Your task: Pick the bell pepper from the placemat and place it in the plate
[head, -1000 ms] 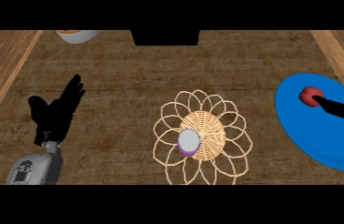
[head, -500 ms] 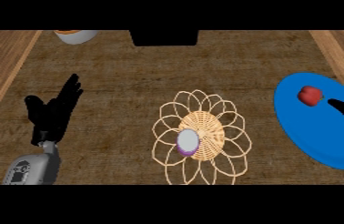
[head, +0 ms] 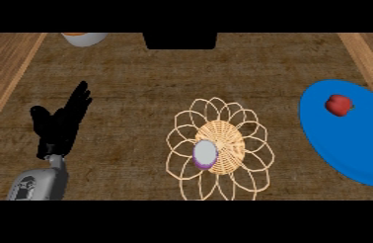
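Observation:
A small red bell pepper (head: 339, 104) lies on the blue plate (head: 342, 153) at the right edge, with nothing touching it. The woven, flower-shaped placemat (head: 232, 138) sits at the centre of the counter and carries a small white object with a purple rim (head: 205, 153). My left hand (head: 62, 121) stays at the far left, open with fingers straight and pointing away, well clear of the placemat. My right hand does not show.
A white bowl with an orange rim (head: 85, 38) stands at the back left, next to a black box (head: 180, 40) at the back centre. Lighter wooden strips run along the counter's left (head: 18, 74) and right (head: 358, 47) sides.
My right hand, which was at the pepper on the blue plate, has drawn back out of view past the right edge. The pepper stays on the plate. The left hand barely moved.

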Action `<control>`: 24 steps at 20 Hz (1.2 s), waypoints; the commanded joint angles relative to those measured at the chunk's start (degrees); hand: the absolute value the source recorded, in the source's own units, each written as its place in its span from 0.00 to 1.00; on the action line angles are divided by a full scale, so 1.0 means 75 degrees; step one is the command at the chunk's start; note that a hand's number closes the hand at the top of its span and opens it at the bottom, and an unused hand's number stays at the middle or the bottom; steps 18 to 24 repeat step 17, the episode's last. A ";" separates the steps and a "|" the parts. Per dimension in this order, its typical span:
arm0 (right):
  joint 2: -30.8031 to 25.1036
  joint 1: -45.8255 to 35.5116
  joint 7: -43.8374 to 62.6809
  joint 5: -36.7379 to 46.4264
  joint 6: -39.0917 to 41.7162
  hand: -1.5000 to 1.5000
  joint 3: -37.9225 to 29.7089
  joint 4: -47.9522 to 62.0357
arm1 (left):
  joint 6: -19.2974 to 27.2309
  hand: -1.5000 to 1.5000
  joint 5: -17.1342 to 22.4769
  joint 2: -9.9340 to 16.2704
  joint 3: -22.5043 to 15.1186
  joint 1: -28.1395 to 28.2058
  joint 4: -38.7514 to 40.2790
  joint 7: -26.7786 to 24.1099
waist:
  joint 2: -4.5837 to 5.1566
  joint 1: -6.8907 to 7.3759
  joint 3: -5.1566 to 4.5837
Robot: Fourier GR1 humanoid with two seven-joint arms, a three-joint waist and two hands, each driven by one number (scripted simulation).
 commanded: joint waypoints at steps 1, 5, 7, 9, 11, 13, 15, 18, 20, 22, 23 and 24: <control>-0.0309 0.0222 0.0144 -0.0185 0.0133 0.00 -0.0162 -0.0185 | 0.0074 0.50 -0.0138 -0.0084 0.0038 -0.0329 0.0223 0.0076 | 0.0004 0.0006 -0.0002; -0.0529 0.0260 -0.1007 -0.0371 0.0388 0.00 -0.0533 0.1140 | -0.0206 0.50 0.0035 0.0061 0.0224 -0.0185 0.0123 0.0001 | 0.0008 0.0019 0.0000; -0.0075 0.1064 -0.1029 -0.0408 0.0449 0.00 -0.0604 0.0256 | -0.0322 0.50 0.0086 0.0160 0.0300 -0.0182 0.0226 0.0042 | 0.0005 -0.0012 -0.0002; -0.0497 0.1120 -0.0151 -0.0540 0.0604 0.00 -0.0735 -0.0230 | -0.0324 0.50 0.0189 0.0181 0.0397 0.0028 -0.0130 0.0235 | -0.0001 0.0002 -0.0004; -0.0211 0.1050 -0.1275 -0.0227 0.0431 0.00 -0.0623 0.0729 | -0.0069 0.50 -0.0122 -0.0010 0.0220 -0.0423 0.0198 0.0069 | 0.0007 0.0002 -0.0001; -0.0193 0.1581 -0.0741 -0.0434 0.0688 0.00 -0.0807 0.0037 | -0.0182 0.50 -0.0066 -0.0179 0.0010 0.0349 -0.0578 0.0181 | -0.0003 0.0011 -0.0002; -0.0476 0.1151 -0.1330 -0.0222 0.0694 0.00 -0.0741 0.1204 | -0.0410 0.50 0.0015 0.0040 0.0369 0.0109 0.0362 -0.0540 | 0.0009 0.0019 -0.0001; -0.0579 0.1029 -0.1051 -0.0210 0.0655 0.00 -0.0672 0.1176 | -0.0437 0.50 0.0078 0.0174 0.0337 -0.0003 -0.0419 0.0482 | 0.0003 0.0028 -0.0001; -0.0579 0.1029 -0.1051 -0.0210 0.0655 0.00 -0.0672 0.1176 | -0.0437 0.50 0.0078 0.0174 0.0337 -0.0003 -0.0419 0.0482 | 0.0003 0.0028 -0.0001; -0.0579 0.1029 -0.1051 -0.0210 0.0655 0.00 -0.0672 0.1176 | -0.0437 0.50 0.0078 0.0174 0.0337 -0.0003 -0.0419 0.0482 | 0.0003 0.0028 -0.0001; -0.0579 0.1029 -0.1051 -0.0210 0.0655 0.00 -0.0672 0.1176 | -0.0437 0.50 0.0078 0.0174 0.0337 -0.0003 -0.0419 0.0482 | 0.0003 0.0028 -0.0001; -0.0579 0.1029 -0.1051 -0.0210 0.0655 0.00 -0.0672 0.1176 | -0.0437 0.50 0.0078 0.0174 0.0337 -0.0003 -0.0419 0.0482 | 0.0003 0.0028 -0.0001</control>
